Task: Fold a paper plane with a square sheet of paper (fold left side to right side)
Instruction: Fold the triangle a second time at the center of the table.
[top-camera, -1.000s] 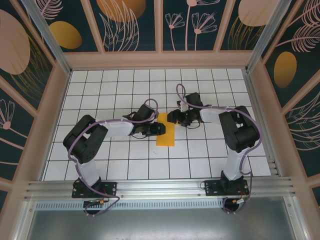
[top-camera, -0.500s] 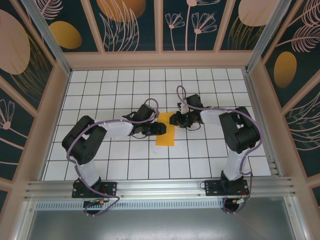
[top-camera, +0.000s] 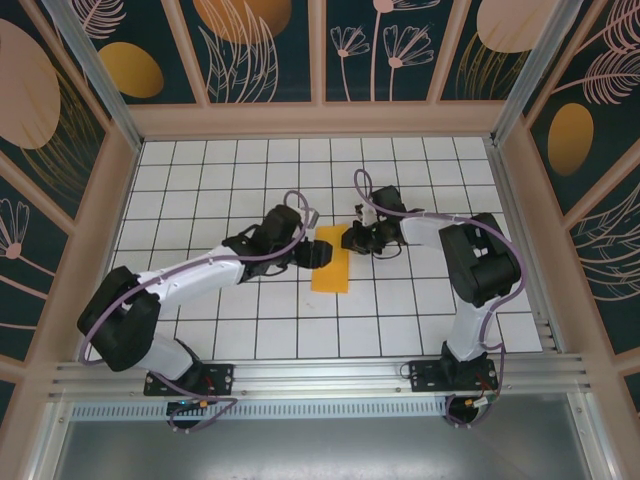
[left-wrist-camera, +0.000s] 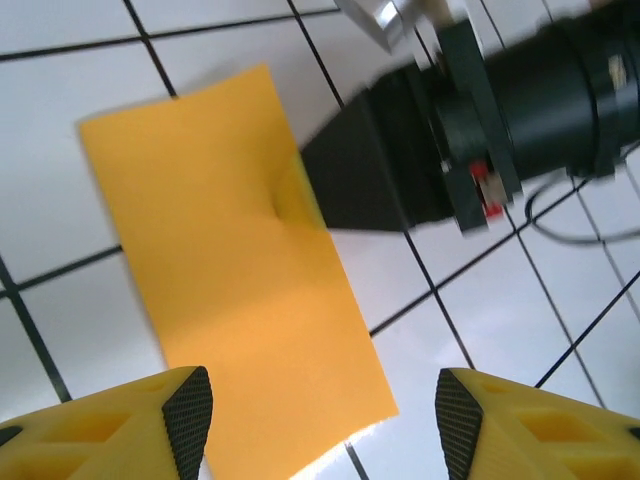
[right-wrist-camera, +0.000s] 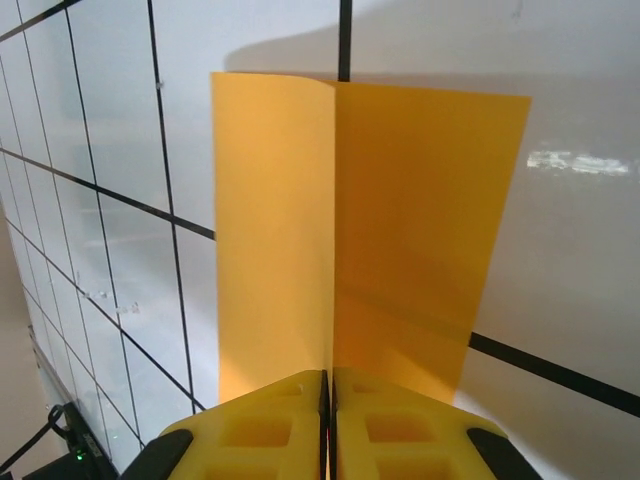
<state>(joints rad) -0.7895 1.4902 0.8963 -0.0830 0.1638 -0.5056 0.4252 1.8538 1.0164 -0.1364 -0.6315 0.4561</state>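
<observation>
One sheet of paper (top-camera: 332, 272) lies near the middle of the white-tiled bench (top-camera: 400, 320). It is orange-yellow and folded into a narrow rectangle about one tile wide and two long. Two arms reach in toward it, one from each side, and each ends in two fingers.

The left gripper (top-camera: 318, 252) hangs over the sheet's left side. In the left wrist view its two yellow fingers (left-wrist-camera: 188, 410) stand well apart. Between them are the bare sheet and the white tile beside it, and they hold nothing.

The right gripper (top-camera: 350, 240) meets the sheet's right long edge near the far end. In the left wrist view its dark tip is at that edge, and the paper (left-wrist-camera: 230, 290) shows a small dimple just beside it. In the right wrist view the two yellow fingers (right-wrist-camera: 270, 430) are pressed flat together with no gap, closed on the sheet's near edge. A straight line runs from their seam across the paper (right-wrist-camera: 400, 230) to its far edge. The paper is lighter to the left of that line and darker to the right. The rest of the sheet rests on the tiles, crossing the black grid lines.
</observation>
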